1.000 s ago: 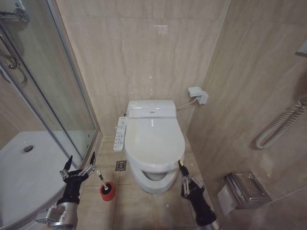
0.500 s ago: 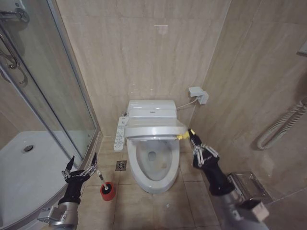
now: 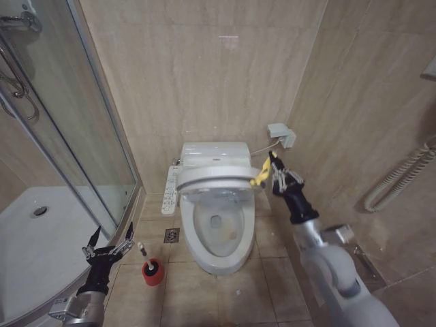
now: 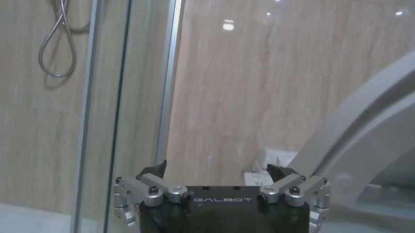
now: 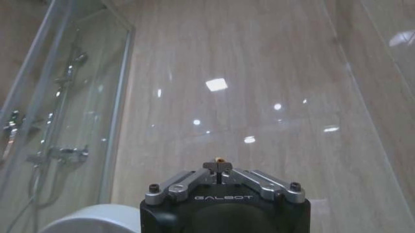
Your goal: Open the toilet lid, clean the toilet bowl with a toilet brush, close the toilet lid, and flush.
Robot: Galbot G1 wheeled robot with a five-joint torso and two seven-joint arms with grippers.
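The glossy white toilet lid (image 3: pixel 214 178) is lifted partway, its front edge hanging above the toilet bowl (image 3: pixel 216 228), whose dark drain shows. My right gripper (image 3: pixel 270 163) is at the lid's front right, shut on the yellow ribbon tag (image 3: pixel 259 176). In the right wrist view the right gripper (image 5: pixel 219 167) has its fingers together with a bit of yellow at the tip, and the lid (image 5: pixel 91 221) curves below it. The toilet brush (image 3: pixel 144 253) stands in its red holder (image 3: pixel 153 273) on the floor. My left gripper (image 3: pixel 107 243) hovers open just left of the brush; the left wrist view shows the left gripper (image 4: pixel 217 171) spread with nothing in it.
A glass shower door (image 3: pixel 75 136) and white shower tray (image 3: pixel 41 238) close off the left. A control panel (image 3: pixel 169 191) hangs on the toilet's left side. On the right wall are a coiled cord (image 3: pixel 398 178) and a metal toilet-paper holder. A floor drain (image 3: pixel 171 236) lies left of the bowl.
My right gripper has risen and pulled back with the ribbon, swinging the lid from flat on the toilet to partway up, baring the bowl. My left gripper sank slightly.
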